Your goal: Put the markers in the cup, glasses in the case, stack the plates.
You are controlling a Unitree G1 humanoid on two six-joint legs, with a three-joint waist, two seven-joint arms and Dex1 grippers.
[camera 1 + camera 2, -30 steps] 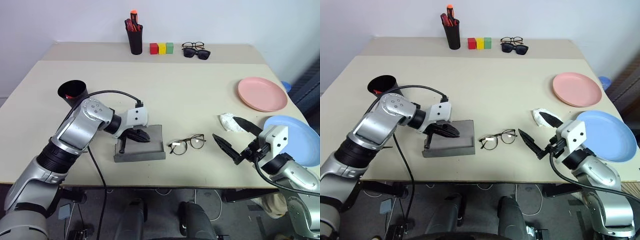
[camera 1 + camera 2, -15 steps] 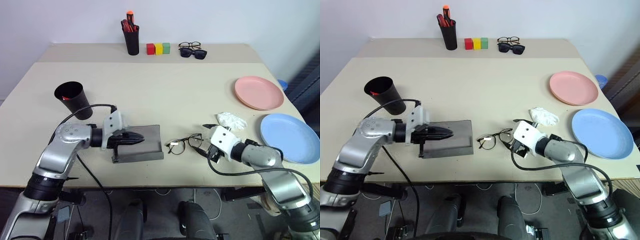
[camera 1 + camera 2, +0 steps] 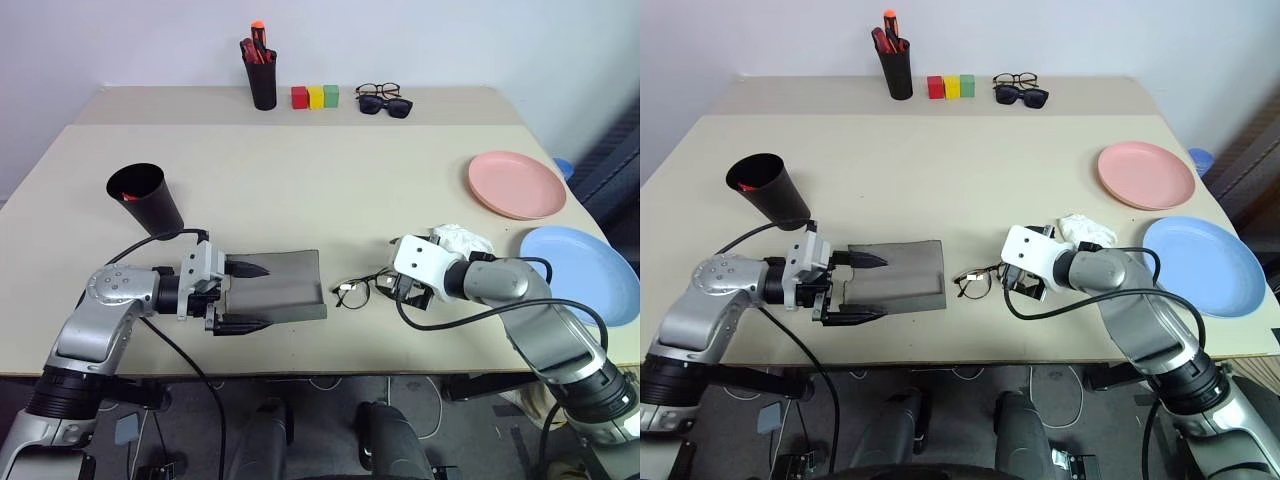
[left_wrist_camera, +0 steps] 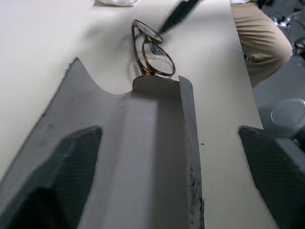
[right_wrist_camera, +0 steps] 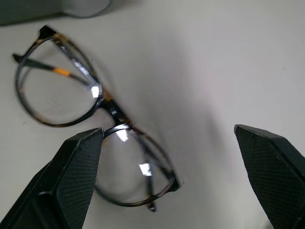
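The grey case [image 3: 280, 285] lies open on the table. My left gripper [image 3: 245, 296] is open at its left end, one finger over the lid and one along the front edge. The glasses [image 3: 358, 291] lie just right of the case, lenses facing up. My right gripper [image 5: 167, 138] hovers open over them, a finger on either side. The black cup [image 3: 147, 197] stands at the left with a red marker [image 3: 125, 196] inside. The pink plate [image 3: 515, 185] and the blue plate [image 3: 580, 275] lie side by side at the right.
A crumpled white tissue [image 3: 460, 240] lies behind my right wrist. At the back stand a slim black pen holder [image 3: 263, 85] with several markers, three coloured blocks [image 3: 320, 96], another clear pair of spectacles [image 3: 385, 90] and black sunglasses [image 3: 392, 106].
My left gripper has opened and pulled back to the case's left end. My right gripper has swung in from the right and now hovers over the glasses.
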